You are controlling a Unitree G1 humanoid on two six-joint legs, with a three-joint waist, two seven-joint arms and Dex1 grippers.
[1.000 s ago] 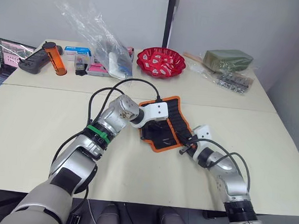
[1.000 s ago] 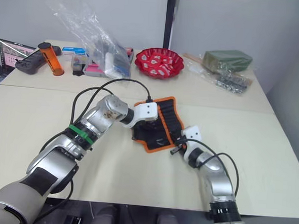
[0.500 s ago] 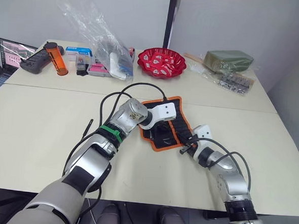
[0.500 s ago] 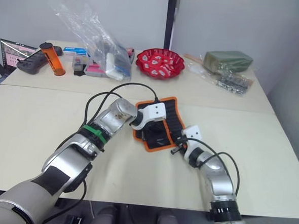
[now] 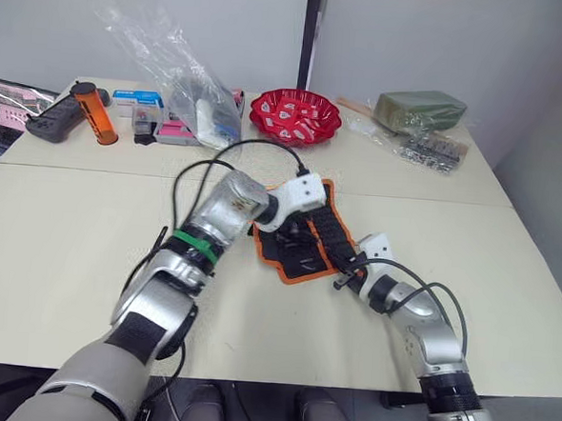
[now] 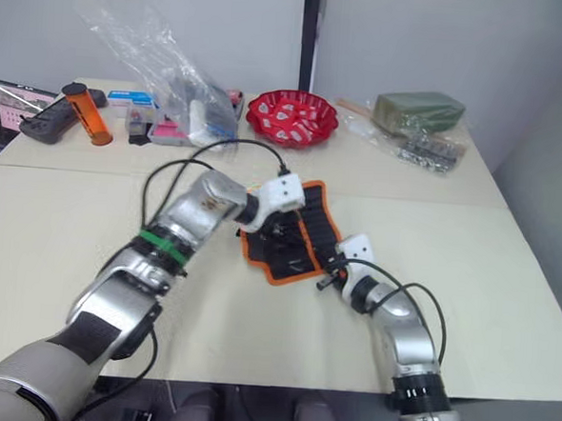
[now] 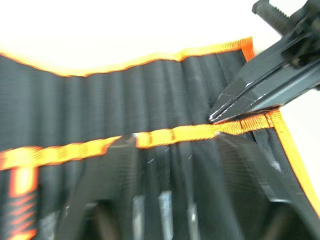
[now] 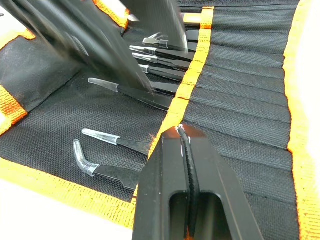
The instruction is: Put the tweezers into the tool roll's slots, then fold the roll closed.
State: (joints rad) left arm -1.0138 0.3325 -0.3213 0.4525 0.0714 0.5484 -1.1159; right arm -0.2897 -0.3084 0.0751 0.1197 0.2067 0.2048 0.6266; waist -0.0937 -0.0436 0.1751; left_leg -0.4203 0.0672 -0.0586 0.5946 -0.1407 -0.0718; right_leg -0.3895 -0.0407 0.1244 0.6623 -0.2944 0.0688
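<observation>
The tool roll (image 5: 310,243) lies open in the middle of the table, black with orange trim. Several tweezers (image 8: 134,93) sit in its slots (image 8: 235,75), their slim points sticking out past the orange pocket band (image 8: 192,75). My left gripper (image 5: 296,236) hovers over the roll's inner face, fingers (image 7: 112,190) spread open with nothing between them. My right gripper (image 8: 186,132) is shut, its tip resting on the orange band at the roll's near right edge. It also reaches into the left wrist view as the right gripper (image 7: 250,95).
Along the table's far side stand a red bowl (image 5: 295,116), a clear plastic bag (image 5: 179,75), an orange cylinder (image 5: 96,111), a black controller (image 5: 50,120), a laptop (image 5: 3,98), a green package (image 5: 421,109) and a bag of metal parts (image 5: 428,151).
My left gripper has gone from shut to open above the roll. The right gripper stays shut in the same spot. The head camera has shifted a little.
</observation>
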